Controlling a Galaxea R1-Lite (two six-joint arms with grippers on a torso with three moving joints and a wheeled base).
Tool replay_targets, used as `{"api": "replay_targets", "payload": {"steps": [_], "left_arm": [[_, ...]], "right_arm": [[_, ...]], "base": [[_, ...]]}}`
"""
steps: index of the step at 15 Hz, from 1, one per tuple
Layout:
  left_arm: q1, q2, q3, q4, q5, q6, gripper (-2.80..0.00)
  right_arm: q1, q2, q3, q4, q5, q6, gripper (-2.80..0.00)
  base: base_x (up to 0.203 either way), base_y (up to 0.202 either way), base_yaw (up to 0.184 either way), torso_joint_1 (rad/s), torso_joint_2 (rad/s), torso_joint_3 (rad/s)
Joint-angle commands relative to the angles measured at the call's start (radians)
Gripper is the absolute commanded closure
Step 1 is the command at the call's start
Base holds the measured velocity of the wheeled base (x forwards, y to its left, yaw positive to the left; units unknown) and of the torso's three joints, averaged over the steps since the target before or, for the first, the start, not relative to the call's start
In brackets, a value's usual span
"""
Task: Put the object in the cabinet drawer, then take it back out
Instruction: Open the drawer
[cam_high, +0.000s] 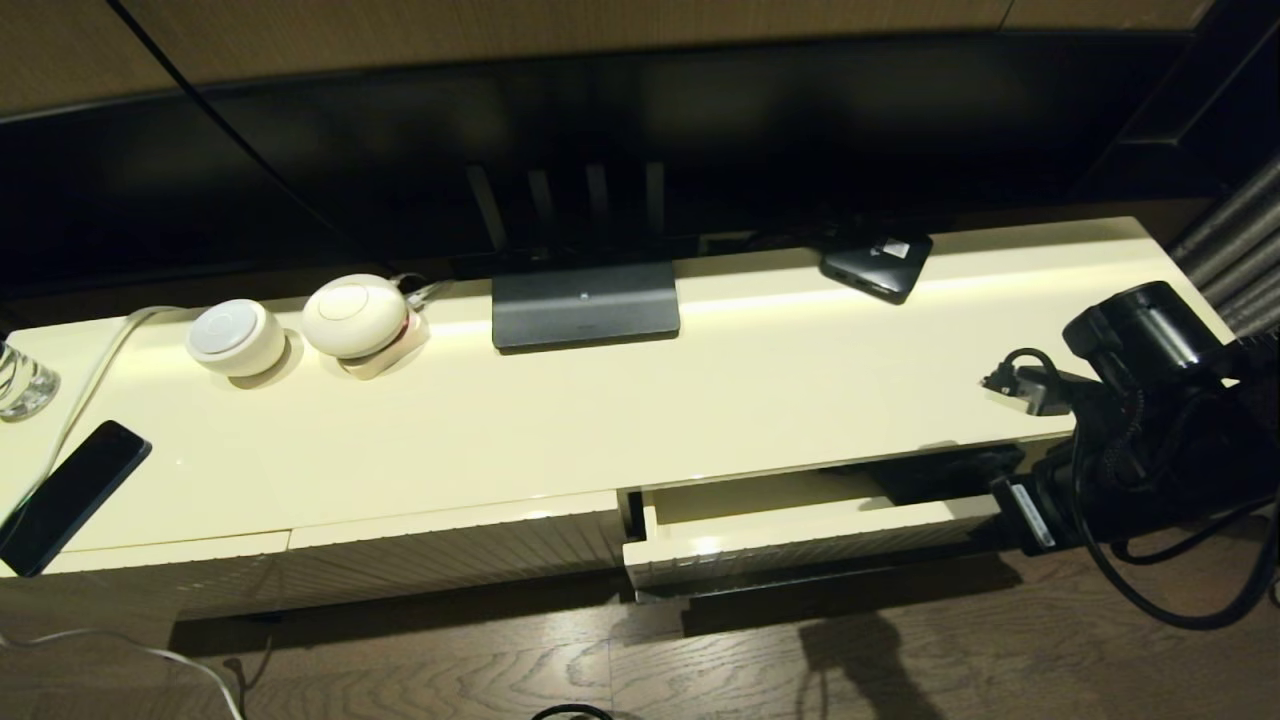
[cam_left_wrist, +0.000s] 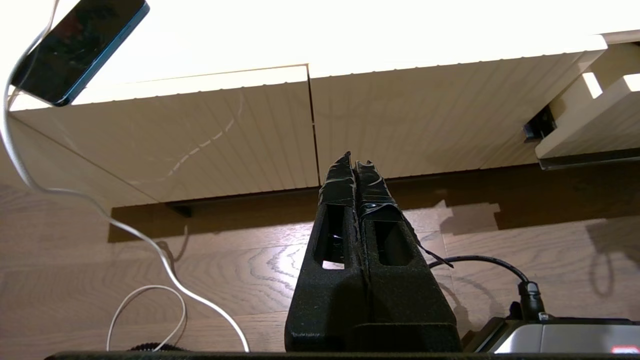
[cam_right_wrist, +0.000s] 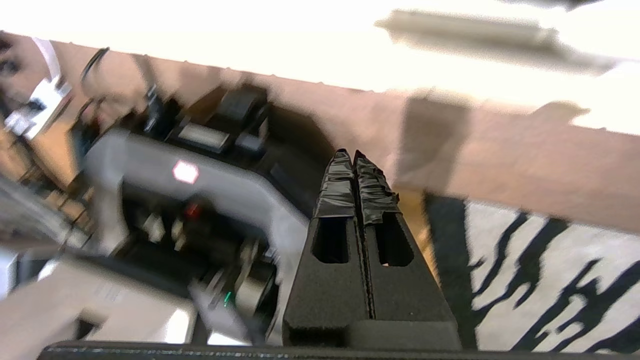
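The cabinet drawer (cam_high: 800, 545) stands partly pulled out at the cabinet's right, its ribbed front toward me and its cream floor (cam_high: 760, 495) showing. A black mass (cam_high: 940, 470), by its look the umbrella, lies in the drawer's right end, half hidden under the cabinet top. My right arm (cam_high: 1150, 420) hangs beside that end. Its gripper (cam_right_wrist: 354, 155) is shut on nothing, turned toward the floor and my base. My left gripper (cam_left_wrist: 352, 161) is shut and empty, low in front of the closed ribbed panels (cam_left_wrist: 400, 115). The drawer's corner (cam_left_wrist: 590, 125) shows to its right.
On the cabinet top (cam_high: 700, 400) are a black phone (cam_high: 75, 495) at the left edge, two white round devices (cam_high: 235, 337), a dark router (cam_high: 585, 305), a small black box (cam_high: 878, 262) and a glass (cam_high: 20, 380). White cable (cam_left_wrist: 150, 240) trails over the wooden floor. A striped rug (cam_right_wrist: 550, 280) lies nearby.
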Motion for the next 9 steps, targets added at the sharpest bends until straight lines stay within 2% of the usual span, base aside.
{"api": "replay_targets", "payload": {"steps": [1,5,9], "left_arm": [[0.000,0.001,0.003,0.000,0.000,0.000,0.00],[0.000,0.001,0.003,0.001,0.000,0.000,0.00],[0.000,0.001,0.003,0.000,0.000,0.000,0.00]], "right_arm": [[0.001,0.030,-0.002,-0.022,-0.016,0.001,0.00],[0.001,0.053,-0.004,-0.085,-0.060,-0.001,0.00],[0.003,0.053,-0.006,-0.118,-0.061,-0.003,0.00]], "base": [[0.000,0.000,0.000,0.000,0.00,0.000],[0.000,0.000,0.000,0.000,0.00,0.000],[0.000,0.000,0.000,0.000,0.00,0.000]]}}
